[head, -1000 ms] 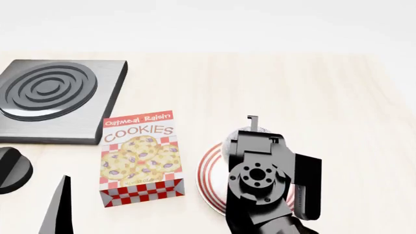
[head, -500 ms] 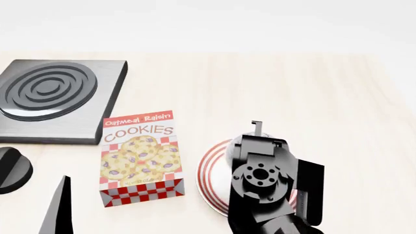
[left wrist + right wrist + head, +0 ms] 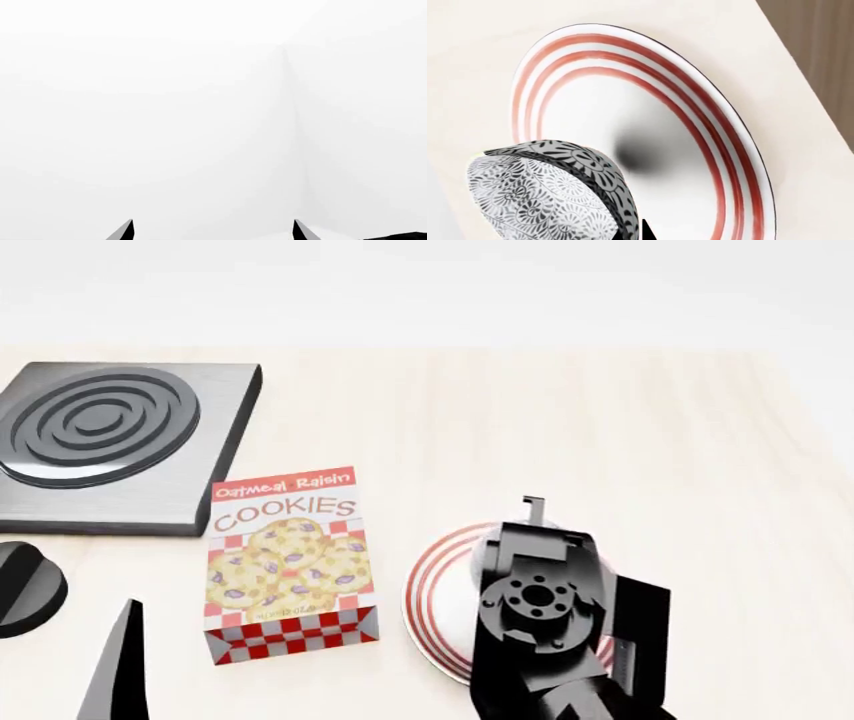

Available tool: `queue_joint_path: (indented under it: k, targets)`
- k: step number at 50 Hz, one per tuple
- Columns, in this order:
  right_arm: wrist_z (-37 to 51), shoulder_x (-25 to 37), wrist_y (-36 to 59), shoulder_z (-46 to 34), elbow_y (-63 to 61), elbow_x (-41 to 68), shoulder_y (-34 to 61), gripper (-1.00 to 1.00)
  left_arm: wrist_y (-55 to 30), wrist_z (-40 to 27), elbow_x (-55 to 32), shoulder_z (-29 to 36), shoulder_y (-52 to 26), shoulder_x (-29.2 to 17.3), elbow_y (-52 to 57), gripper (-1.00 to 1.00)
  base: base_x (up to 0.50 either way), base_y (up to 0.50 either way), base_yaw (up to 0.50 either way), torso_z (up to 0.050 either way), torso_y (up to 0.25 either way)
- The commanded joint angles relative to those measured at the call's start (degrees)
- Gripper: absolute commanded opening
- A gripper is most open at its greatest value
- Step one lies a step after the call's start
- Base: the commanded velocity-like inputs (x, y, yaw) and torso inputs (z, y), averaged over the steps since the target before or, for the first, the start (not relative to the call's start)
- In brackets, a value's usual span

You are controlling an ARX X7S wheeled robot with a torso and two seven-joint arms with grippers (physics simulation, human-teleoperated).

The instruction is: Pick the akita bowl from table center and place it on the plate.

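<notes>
In the right wrist view the akita bowl (image 3: 547,195), white with a dense grey-black floral pattern, hangs tilted just over the plate (image 3: 720,135). My right gripper (image 3: 630,234) is shut on the bowl's rim wall, one dark fingertip outside it. The bowl's shadow falls on the white middle of the red-ringed plate. In the head view my right arm (image 3: 541,610) covers most of the plate (image 3: 434,590) and hides most of the bowl. My left gripper (image 3: 212,231) is open, facing blank white space, with nothing between its fingers.
A cookies box (image 3: 287,560) stands just left of the plate. A grey stove burner (image 3: 114,440) sits at the far left, with a black knob (image 3: 24,590) below it. The table edge (image 3: 800,90) runs close beside the plate.
My right arm has shifted slightly toward me and to the right over the plate, carrying the bowl. The bowl's edge that showed in the head view still shows a little. The left arm has not moved.
</notes>
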Motion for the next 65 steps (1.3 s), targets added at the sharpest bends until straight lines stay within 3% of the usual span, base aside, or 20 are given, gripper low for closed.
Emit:
queue_joint_path:
  k: [1,34,35,54,65]
  targets:
    - [-1.8,-0.4,0.0,-1.3,0.7,1.6,0.5,-1.00,-0.2,0.3,0.4,-0.6,0.0,0.3,0.3,1.00,0.00,0.00,0.00,0.000,0.000]
    - [-4.7,-0.8,-0.1,-7.1,2.8,8.3,0.1,-1.00,-0.2,-0.1,0.0,-0.6,-0.2,-0.1,0.5,1.00,0.00,0.00,0.00,0.000,0.000]
    - [-5.1,-0.8,-0.4,-7.6,2.8,8.3,0.2,1.00,-0.3,-0.1,-0.1,-0.6,-0.2,-0.1,0.5,1.00,0.00,0.00,0.00,0.000,0.000]
    - [-5.8,0.9,-1.5,-10.1,-1.4,9.9,0.5,1.00,0.2,-0.2,0.1,-0.3,-0.1,-0.2,0.4,1.00,0.00,0.00,0.00,0.000,0.000]
    - [-2.1,9.2,-16.3,-10.3,-27.9,5.4,-3.6,1.00,0.0,-0.3,0.1,-0.1,-0.2,-0.3,0.8,1.00,0.00,0.00,0.00,0.000,0.000]
